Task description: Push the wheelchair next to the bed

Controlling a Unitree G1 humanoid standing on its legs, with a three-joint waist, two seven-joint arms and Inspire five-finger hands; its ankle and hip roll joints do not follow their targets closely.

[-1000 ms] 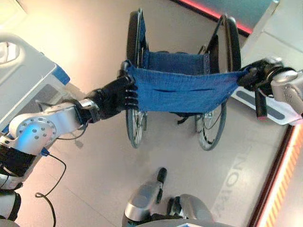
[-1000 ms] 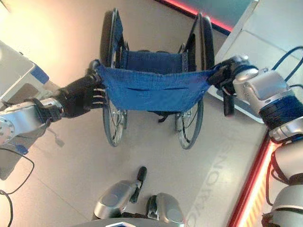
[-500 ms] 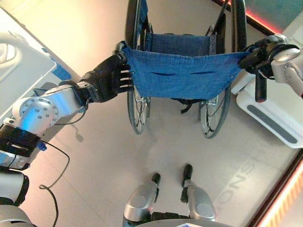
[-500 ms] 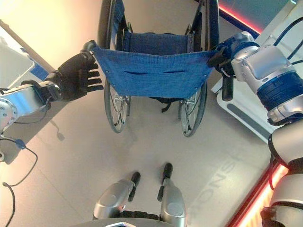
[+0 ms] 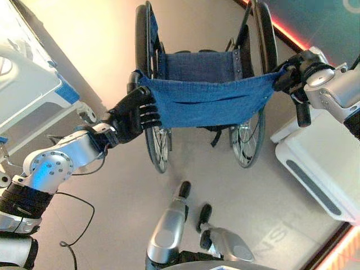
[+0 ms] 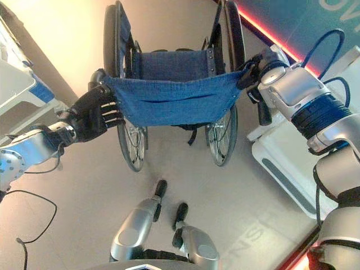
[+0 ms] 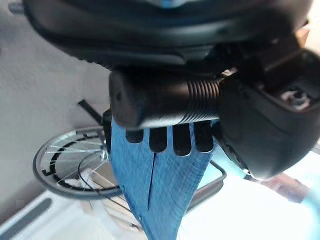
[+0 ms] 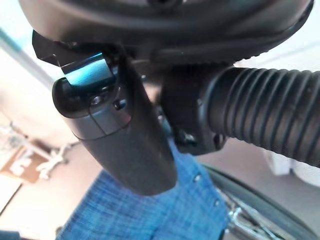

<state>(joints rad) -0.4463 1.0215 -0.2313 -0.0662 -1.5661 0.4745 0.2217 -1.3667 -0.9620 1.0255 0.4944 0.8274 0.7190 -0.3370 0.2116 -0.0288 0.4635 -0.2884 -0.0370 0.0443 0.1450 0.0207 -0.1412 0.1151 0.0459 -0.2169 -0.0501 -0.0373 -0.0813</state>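
Both hands grip the wheelchair (image 5: 205, 107) from behind: your left hand (image 5: 132, 115) curls round its left push handle, your right hand (image 6: 256, 70) clamps the right one, so you steer evenly. Bed (image 5: 25, 95) lies near left.

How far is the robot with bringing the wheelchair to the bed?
Done: both hands grip the wheelchair push handles, left hand, right hand. In hand: the chair is rolling over open floor. Left: the bed lies off to the robot's left, a gap of floor away, so the chair must be steered beside it.
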